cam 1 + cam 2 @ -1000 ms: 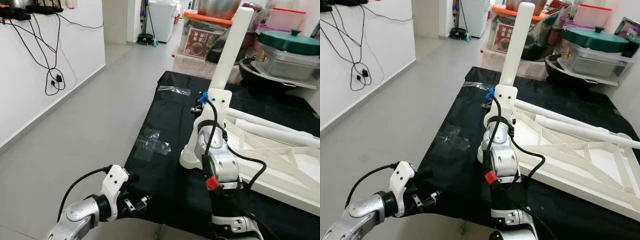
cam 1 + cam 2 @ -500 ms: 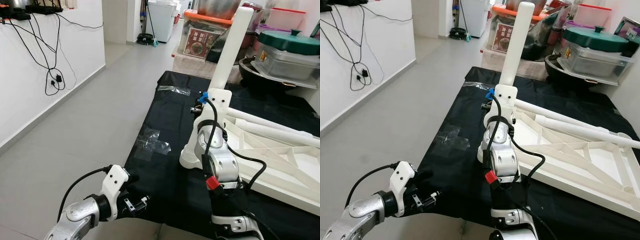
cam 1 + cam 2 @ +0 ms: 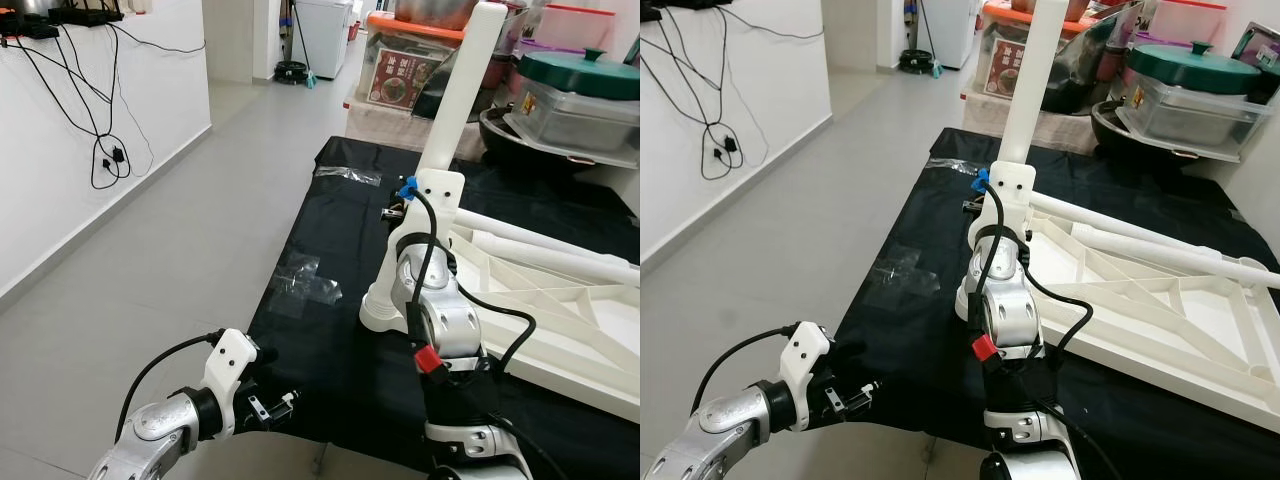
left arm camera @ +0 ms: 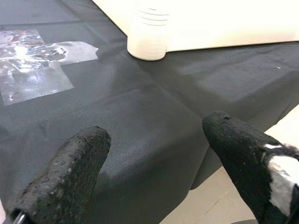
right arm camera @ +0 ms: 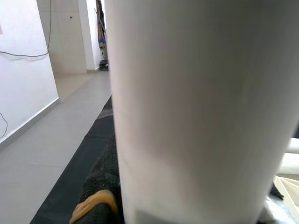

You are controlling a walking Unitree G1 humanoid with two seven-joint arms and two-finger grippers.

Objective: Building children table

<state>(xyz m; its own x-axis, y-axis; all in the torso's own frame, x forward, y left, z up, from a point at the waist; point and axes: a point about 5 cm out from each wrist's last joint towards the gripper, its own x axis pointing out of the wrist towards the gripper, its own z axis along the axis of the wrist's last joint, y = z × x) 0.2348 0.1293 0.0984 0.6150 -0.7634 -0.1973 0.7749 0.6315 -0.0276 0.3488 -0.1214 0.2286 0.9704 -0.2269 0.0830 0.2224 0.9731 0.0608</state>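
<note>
- Two tools are mine: the right tool (image 3: 432,190) is closed round the white table leg (image 3: 457,95), which stands nearly upright with its foot at the near corner of the upturned white tabletop (image 3: 560,320); the left tool (image 4: 154,172) hangs spread wide and empty over the near edge of the black cloth (image 3: 330,360).
- Several more legs (image 3: 545,255) lie across the tabletop's frame; strips of clear tape lie on the cloth beside it.
- One ribbed collar (image 4: 148,30) marks the corner socket; I judge the leg is being seated there; I should keep it plumb, press straight down and twist slowly, so the thread does not cross.
- One caution: the tabletop could skate on the cloth; my left tool might steady it.
</note>
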